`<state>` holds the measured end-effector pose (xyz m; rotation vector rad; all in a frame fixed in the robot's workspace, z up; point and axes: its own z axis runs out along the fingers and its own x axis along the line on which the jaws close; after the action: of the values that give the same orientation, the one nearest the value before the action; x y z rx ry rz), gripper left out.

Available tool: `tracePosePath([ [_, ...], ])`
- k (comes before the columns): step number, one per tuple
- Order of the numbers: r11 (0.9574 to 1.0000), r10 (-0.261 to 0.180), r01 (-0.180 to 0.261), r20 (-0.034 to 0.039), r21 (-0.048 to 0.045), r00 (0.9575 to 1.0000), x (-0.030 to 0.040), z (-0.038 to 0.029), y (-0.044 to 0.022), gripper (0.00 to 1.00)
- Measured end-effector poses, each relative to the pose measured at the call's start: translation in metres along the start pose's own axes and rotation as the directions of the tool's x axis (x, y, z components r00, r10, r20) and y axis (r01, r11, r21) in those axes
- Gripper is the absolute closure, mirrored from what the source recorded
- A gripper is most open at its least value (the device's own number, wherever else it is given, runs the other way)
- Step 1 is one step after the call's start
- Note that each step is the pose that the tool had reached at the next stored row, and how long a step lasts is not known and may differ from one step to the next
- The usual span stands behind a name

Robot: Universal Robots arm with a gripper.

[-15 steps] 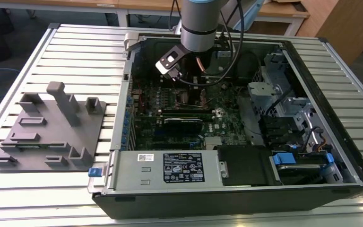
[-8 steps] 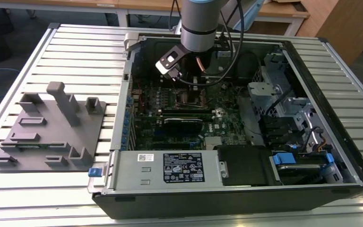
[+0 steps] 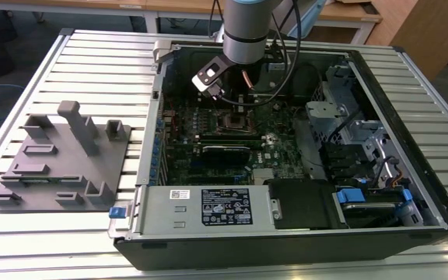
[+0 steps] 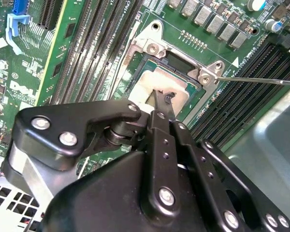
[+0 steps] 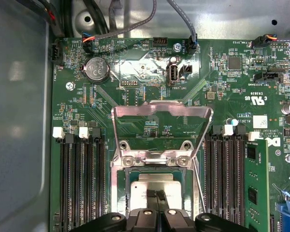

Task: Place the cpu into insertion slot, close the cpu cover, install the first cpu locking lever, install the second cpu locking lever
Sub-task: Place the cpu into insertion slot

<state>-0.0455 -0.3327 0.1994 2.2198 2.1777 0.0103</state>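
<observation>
Exterior view, from its left to its right: a grey moulded fixture (image 3: pixel 60 163) with upright posts lies on the slatted metal table (image 3: pixel 21 245). Beside it stands the open computer case (image 3: pixel 286 248), with the power supply (image 3: pixel 208 207) along its near edge and the green circuit board (image 3: pixel 193 134) flat inside. The arm (image 3: pixel 247 35) reaches down into the case over the middle of the board, bringing the gripper (image 3: pixel 237 107) just above the insertion slot (image 3: pixel 234 121). In the first wrist view the fingers (image 5: pixel 151 197) are drawn together with barely a gap between them and grasp nothing. Their tips sit at the dull metal top of the cpu (image 5: pixel 140 188), which lies flat inside the slot. The cpu cover (image 5: pixel 162 109) is swung up on its hinge and stands clear of the chip, the board visible through its window. Long black memory slots (image 5: pixel 82 183) flank the socket on both sides. In the second wrist view a thin locking lever (image 4: pixel 261 80) juts out from a corner of the socket, unlatched. At the exterior view's right, metal drive bays (image 3: pixel 364 146) line the case wall.
</observation>
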Motion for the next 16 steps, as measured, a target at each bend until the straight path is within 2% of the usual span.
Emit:
tracePosePath([
  [16, 1.0, 0.0, 0.0, 0.0013, 0.0007, 1.0, -0.0002, 0.0009, -0.0015, 0.89],
])
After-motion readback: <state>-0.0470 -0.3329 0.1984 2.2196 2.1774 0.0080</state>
